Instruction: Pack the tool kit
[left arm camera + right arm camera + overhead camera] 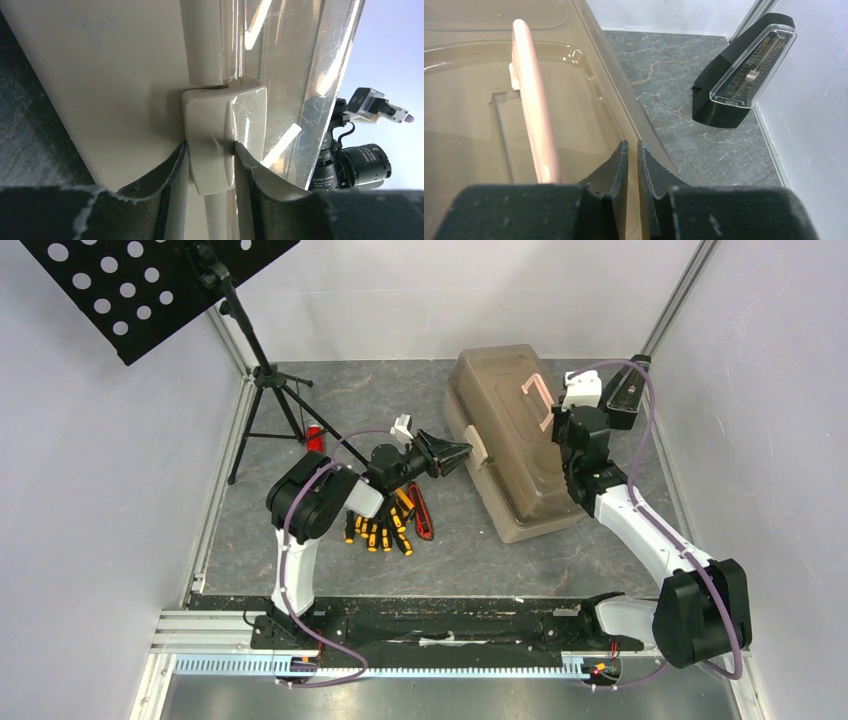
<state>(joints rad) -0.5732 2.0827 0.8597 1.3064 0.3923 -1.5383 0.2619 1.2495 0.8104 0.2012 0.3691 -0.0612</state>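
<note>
Grey tabletop bears toolbox; left tool pinches its latch.

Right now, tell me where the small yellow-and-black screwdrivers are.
In the top view the yellow-and-black screwdrivers lie in a heap left of centre, partly under the left arm, with the red utility knife at their right.

We see a translucent tan-brown toolbox with a pale pink handle and a glossy cream latch. The screwdrivers are banded yellow and black, and the utility knife beside them is red with black. The table is dark grey, marbled with pale veins. The music stand is black, its desk patterned with round holes. The metronome is black under a clear cover. The left arm and right arm are white and black, with purple cables.
</note>
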